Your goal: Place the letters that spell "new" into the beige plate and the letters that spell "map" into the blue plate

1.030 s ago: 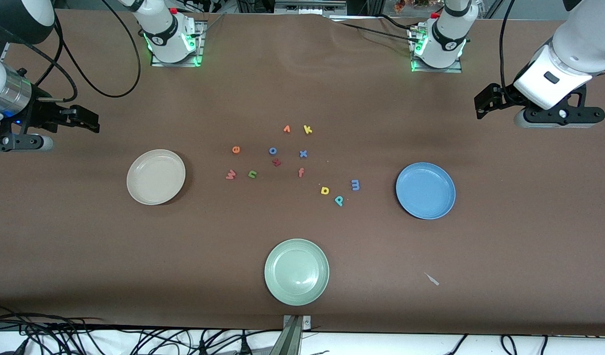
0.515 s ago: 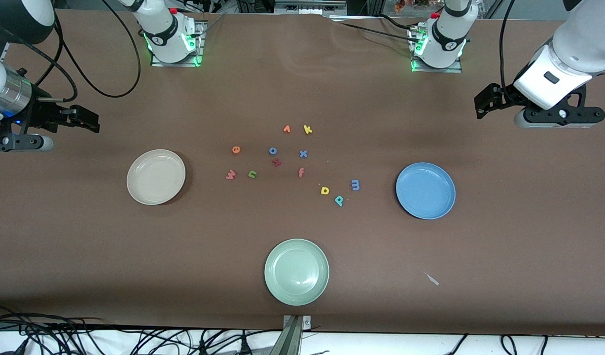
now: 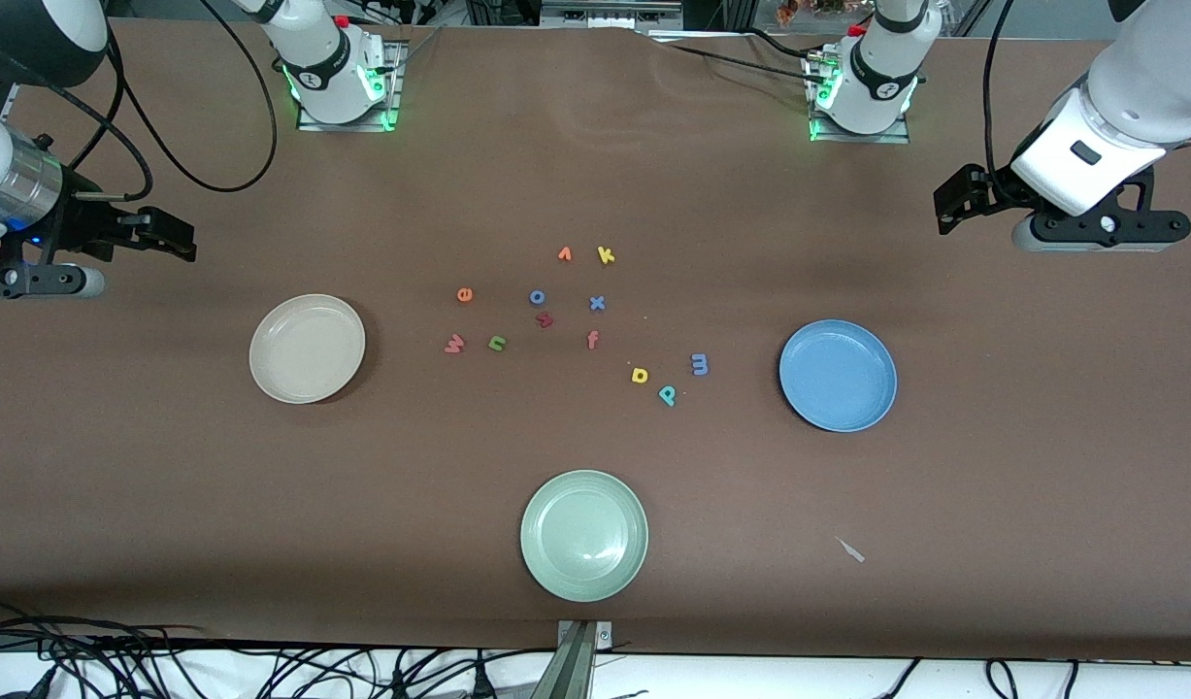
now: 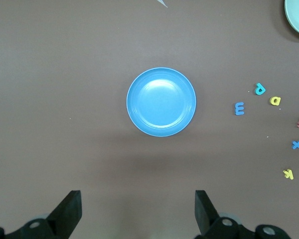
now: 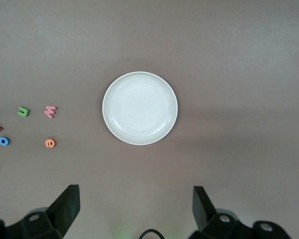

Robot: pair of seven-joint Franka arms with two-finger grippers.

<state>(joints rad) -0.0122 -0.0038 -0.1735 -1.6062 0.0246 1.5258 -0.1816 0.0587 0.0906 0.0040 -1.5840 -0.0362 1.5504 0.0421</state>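
Both arms wait with fingers spread and empty, the left gripper (image 4: 137,211) looking down on the round blue plate (image 3: 838,376), the right gripper (image 5: 134,209) on the round cream-beige plate (image 3: 307,349), so the tiny foam letters (image 3: 576,325), lying untouched between the plates, are in reach.

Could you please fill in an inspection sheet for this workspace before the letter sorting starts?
Surface: brown table, flat; small pale scrap near the green plate's end.
Job's things: beige plate and blue plate hold nothing; w, n, e lie loose toward the beige plate; a, p, m loose toward the blue plate.
Clutter: green plate; letters v, k, o, x, f, dark red letter.
Grippers: left gripper open, above the table near the blue plate; right gripper open, near the beige plate; both wait.
Cables: black cables by the right arm; more at the table's near edge.
Surroundings: equipment behind the far edge, a metal post at the near edge.
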